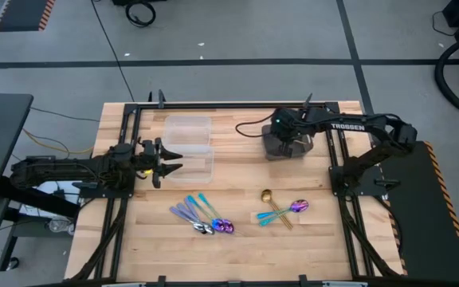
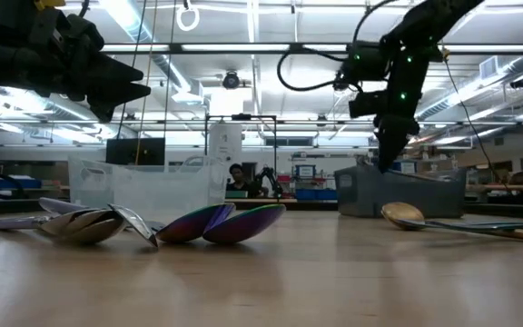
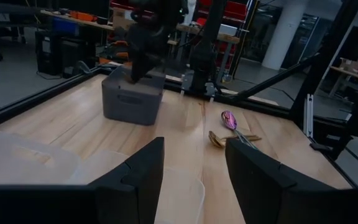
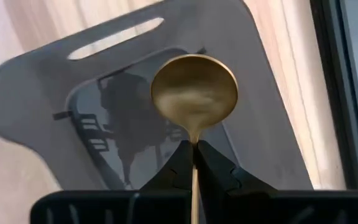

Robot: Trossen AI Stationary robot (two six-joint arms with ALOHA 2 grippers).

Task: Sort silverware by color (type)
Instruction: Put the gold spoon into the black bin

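One gold spoon pinched by its handle in my right gripper, bowl foremost, long axis roughly level, the dark grey bin directly beneath; left gripper open, idle over the clear tubs.

A gold spoon is held roughly level by its handle, bowl foremost. On the table, teal-handled and lavender-handled pieces are fanned together, while another gold spoon lies crossed with teal-handled pieces nearby.
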